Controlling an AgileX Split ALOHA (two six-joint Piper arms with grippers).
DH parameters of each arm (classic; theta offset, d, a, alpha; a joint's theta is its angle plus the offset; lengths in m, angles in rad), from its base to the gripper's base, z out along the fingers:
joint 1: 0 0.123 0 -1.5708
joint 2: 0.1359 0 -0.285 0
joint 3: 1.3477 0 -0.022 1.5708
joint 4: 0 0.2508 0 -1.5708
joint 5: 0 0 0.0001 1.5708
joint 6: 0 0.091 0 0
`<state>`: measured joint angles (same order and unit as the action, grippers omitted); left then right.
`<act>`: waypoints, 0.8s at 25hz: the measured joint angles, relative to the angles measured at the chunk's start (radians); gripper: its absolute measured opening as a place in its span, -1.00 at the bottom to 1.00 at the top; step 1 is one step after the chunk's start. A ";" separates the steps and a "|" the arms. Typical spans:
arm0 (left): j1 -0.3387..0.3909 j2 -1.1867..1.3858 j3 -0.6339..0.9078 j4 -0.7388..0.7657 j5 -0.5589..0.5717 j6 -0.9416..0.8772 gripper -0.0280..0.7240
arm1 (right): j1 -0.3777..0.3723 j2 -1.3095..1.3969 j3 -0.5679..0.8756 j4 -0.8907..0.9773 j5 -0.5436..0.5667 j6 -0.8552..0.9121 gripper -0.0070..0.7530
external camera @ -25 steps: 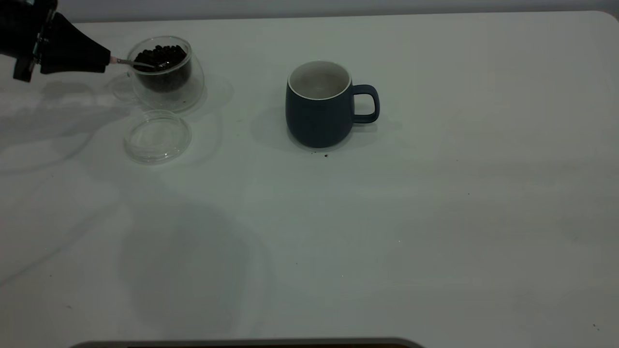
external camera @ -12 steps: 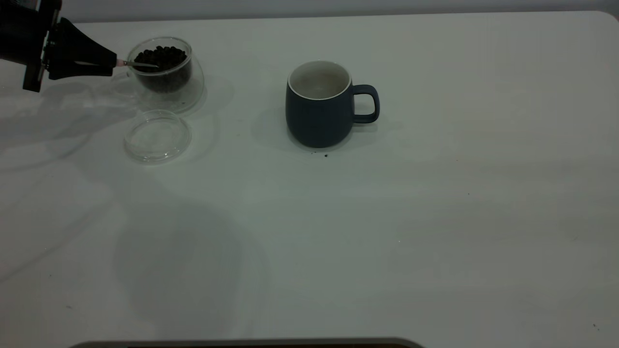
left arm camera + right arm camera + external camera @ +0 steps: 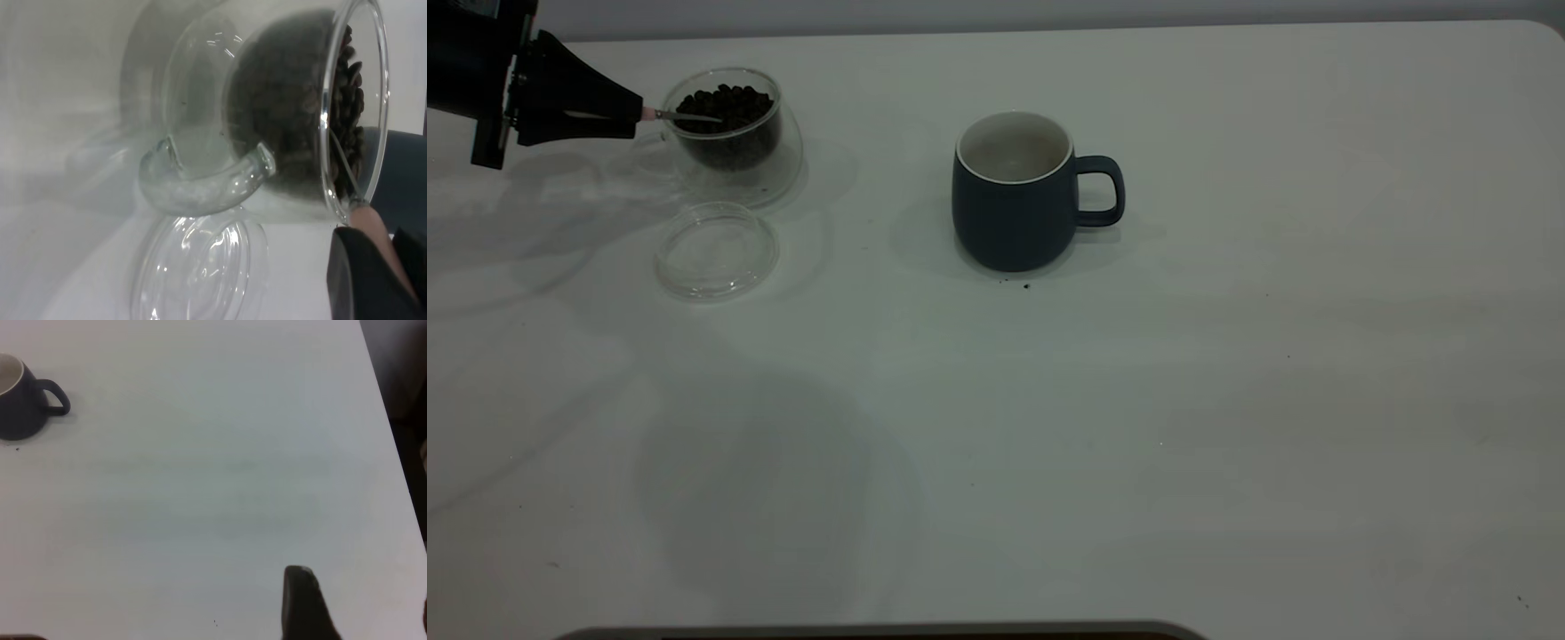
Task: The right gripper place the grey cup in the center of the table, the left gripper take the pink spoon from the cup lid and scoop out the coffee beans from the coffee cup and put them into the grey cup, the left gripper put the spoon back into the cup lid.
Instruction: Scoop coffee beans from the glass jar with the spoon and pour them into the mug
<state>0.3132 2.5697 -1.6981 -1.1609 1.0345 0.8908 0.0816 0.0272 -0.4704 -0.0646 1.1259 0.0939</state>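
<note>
On the tabletop (image 3: 1227, 400), the grey cup (image 3: 1014, 191) sits centred, inside apparently empty. Since a second ago our left gripper (image 3: 627, 114) has barely moved, keeping the pink spoon (image 3: 680, 116) across the coffee beans (image 3: 725, 98) in the coffee cup (image 3: 734, 133). We judge the scoop nearly loaded. Jaws clamped on the spoon handle. Cup lid (image 3: 716, 251) bare. Right gripper (image 3: 303, 600) parked well apart.

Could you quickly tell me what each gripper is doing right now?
Left gripper: closed on the pink spoon, its bowl in the coffee cup.
Right gripper: idle above the table.
</note>
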 joint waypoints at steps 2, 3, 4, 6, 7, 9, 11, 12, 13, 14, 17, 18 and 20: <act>0.004 0.000 0.000 0.000 0.006 0.000 -0.62 | 0.000 0.000 0.000 0.000 0.000 0.000 0.22; 0.009 0.000 0.000 0.000 0.013 0.000 -0.62 | 0.000 0.000 0.000 0.000 0.000 0.000 0.22; 0.014 0.000 0.000 0.000 0.017 0.000 -0.62 | 0.000 0.000 0.000 0.000 0.000 0.000 0.22; 0.029 0.000 0.000 0.000 0.025 -0.001 -0.62 | 0.000 0.000 0.000 0.000 0.000 0.000 0.22; 0.037 0.000 0.000 0.000 0.032 -0.001 -0.62 | 0.000 0.000 0.000 0.000 0.000 0.000 0.22; 0.053 0.000 0.000 0.000 0.043 -0.002 -0.62 | 0.000 0.000 0.000 0.000 0.000 0.000 0.22; 0.064 0.000 0.000 0.000 0.056 -0.002 -0.62 | 0.000 0.000 0.000 0.000 0.000 0.000 0.22; 0.069 0.000 0.000 0.000 0.063 -0.002 -0.62 | 0.000 0.000 0.000 0.000 0.000 0.000 0.22; 0.070 0.000 0.000 0.000 0.067 -0.002 -0.62 | 0.000 0.000 0.000 0.000 0.000 0.000 0.22; 0.071 0.000 0.000 0.000 0.074 -0.003 -0.62 | 0.000 0.000 0.000 0.000 0.000 0.000 0.22; 0.071 0.000 0.000 0.000 0.091 -0.003 -0.62 | 0.000 0.000 0.000 0.000 0.000 0.000 0.22; 0.071 0.000 0.000 0.000 0.096 -0.003 -0.62 | 0.000 0.000 0.000 0.000 0.000 0.000 0.22; 0.071 0.000 0.000 0.000 0.104 -0.003 -0.62 | 0.000 0.000 0.000 0.000 0.000 0.000 0.22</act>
<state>0.3844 2.5697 -1.6981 -1.1609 1.1380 0.8879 0.0816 0.0272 -0.4704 -0.0646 1.1259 0.0939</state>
